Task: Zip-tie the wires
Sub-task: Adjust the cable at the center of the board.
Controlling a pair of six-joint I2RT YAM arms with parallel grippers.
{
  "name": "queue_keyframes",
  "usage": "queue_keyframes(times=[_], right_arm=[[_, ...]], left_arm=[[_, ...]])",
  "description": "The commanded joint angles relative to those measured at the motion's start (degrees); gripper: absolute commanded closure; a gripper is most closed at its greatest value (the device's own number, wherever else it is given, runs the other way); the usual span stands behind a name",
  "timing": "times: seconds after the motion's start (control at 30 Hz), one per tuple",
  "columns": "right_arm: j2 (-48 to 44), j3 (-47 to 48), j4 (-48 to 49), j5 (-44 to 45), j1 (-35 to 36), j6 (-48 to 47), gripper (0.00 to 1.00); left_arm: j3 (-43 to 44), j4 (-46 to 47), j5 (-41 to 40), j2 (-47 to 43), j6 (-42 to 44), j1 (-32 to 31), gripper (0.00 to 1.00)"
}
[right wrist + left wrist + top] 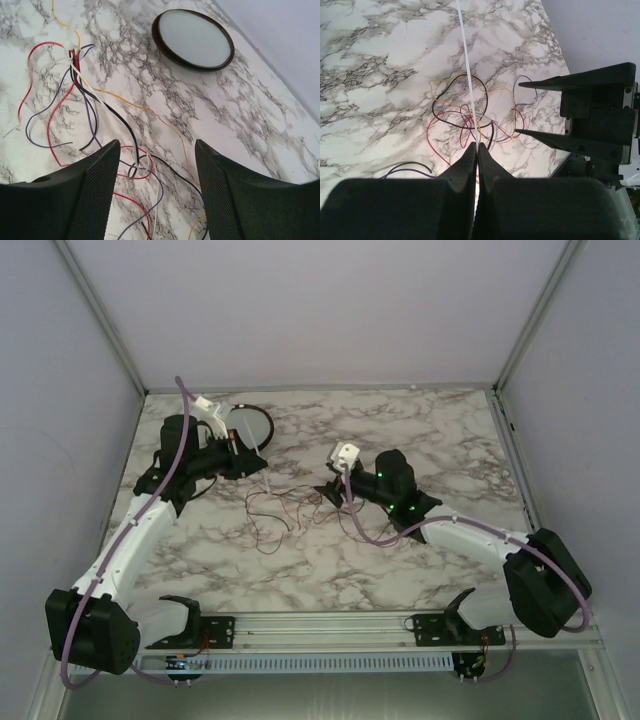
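A loose tangle of thin wires [470, 120] lies on the white, grey-veined marble-patterned table [420, 440], about mid-table between the two arms. Its red, black, yellow, purple and white strands curl in loops. The left gripper [476, 146] has its black fingers pressed together on a thin white strip [466, 60], which runs straight out from the fingertips and across the tangle. The right gripper [157, 145] stands at the tangle's right edge with its fingers apart; several strands lie loose on the table in the gap between them. In the right wrist view the strands gather at one point, up and left of the fingers. A round dark-rimmed dish [192, 39] with a pale inside sits toward the far side of the table, apart from the wires and close to the left arm's wrist.
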Motion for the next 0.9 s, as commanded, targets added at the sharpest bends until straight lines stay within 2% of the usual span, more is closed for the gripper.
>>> queue_keyframes(times=[0.0,0.2,0.4,0.53,0.77,0.87], right_arm=[[-2.23,-3.00,7.46,-5.48,-3.47,4.84,0.39],[-1.49,-7.88,17.70,-9.25,-7.13,1.05,0.41],[0.02,-6.33,13.74,-18.57,-7.32,-0.33,0.52],[-2.29,-8.12,10.53,-18.37,-3.69,-3.88,0.53],[-3.45,-10.46,8.46,-12.32,3.13,-8.40,0.54],[-0.44,-8.58,7.19,-11.41,4.92,-10.54,0.60]], left_arm=[[2.70,-0.99,0.00,-1.18,0.63,0.30,1.00],[2.79,-1.77,0.30,-0.92,1.46,0.31,1.00],[2.56,-1.55,0.21,-0.92,0.92,0.35,1.00],[2.59,-1.45,0.15,-1.03,0.51,0.33,1.00],[2.87,-1.43,-0.13,-0.87,0.27,0.30,1.00],[2.75,-0.94,-0.20,-1.10,0.08,0.32,1.00]])
